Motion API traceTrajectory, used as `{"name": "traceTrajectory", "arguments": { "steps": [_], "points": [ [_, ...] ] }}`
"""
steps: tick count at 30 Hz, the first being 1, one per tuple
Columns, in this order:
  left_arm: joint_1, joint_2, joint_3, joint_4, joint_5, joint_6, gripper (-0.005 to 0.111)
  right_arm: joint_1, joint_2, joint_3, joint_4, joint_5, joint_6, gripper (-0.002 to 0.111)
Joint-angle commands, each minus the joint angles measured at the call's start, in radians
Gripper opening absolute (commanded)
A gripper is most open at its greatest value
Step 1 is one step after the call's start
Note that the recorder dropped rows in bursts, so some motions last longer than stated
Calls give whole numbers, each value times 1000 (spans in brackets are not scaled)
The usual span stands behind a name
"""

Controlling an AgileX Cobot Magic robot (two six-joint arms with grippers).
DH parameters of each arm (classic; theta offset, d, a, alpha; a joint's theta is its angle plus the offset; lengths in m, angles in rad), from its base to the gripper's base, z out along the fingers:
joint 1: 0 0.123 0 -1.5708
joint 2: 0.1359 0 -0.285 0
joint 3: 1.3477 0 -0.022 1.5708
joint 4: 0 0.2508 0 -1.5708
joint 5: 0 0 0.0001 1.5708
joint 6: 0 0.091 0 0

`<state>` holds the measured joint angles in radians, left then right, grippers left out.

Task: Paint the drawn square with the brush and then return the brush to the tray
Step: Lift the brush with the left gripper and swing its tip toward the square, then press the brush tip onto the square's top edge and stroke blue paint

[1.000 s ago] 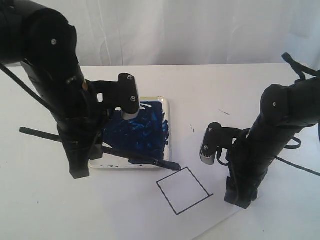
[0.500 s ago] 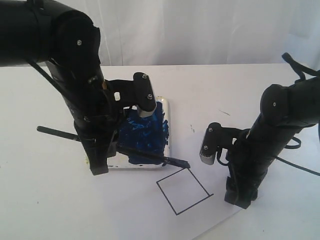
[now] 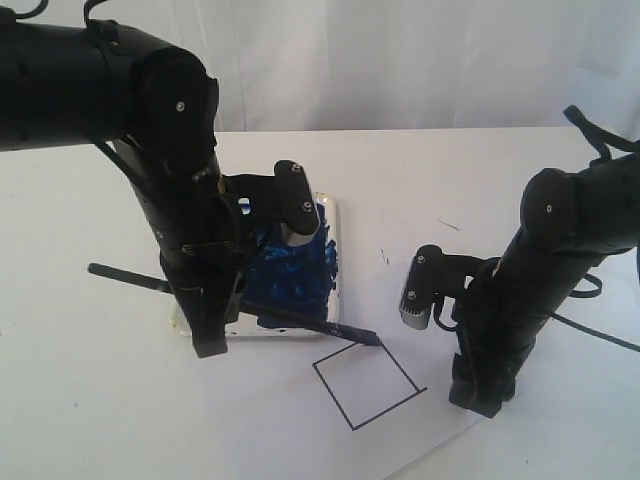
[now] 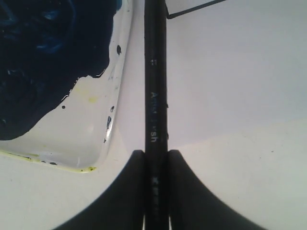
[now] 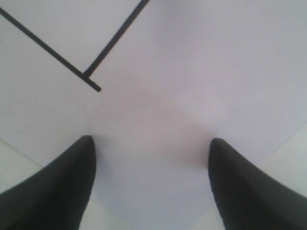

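Now the left gripper (image 3: 212, 335), clamped on the brush (image 3: 300, 322), has shifted slightly right over the tray (image 3: 337, 300). Its blue tip reaches the far corner of the drawn square (image 3: 366, 392), still unpainted, so strokes can begin. The right gripper (image 5: 151, 153) hovers spread apart by the square's right corner.

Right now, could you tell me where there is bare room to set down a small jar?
Free: white tabletop behind the paint-smeared cream tray and right black arm; also its front-left corner. Crowded: around the thin black brush, between tray and outlined black square.
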<state>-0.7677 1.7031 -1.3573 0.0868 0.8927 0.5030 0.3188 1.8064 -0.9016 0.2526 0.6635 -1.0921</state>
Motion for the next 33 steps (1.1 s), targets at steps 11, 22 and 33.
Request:
{"name": "traceTrajectory", "arguments": {
  "steps": [11,22,33],
  "points": [
    [-4,27,-1,-17,15,-10,0,1,24,8,8,6,-3,63],
    [-4,30,-36,21,140,-19,0,1,24,8,8,8,-3,63],
    [-4,30,-64,-15,84,-104,0,1,24,8,8,8,-3,63]
  ]
}}
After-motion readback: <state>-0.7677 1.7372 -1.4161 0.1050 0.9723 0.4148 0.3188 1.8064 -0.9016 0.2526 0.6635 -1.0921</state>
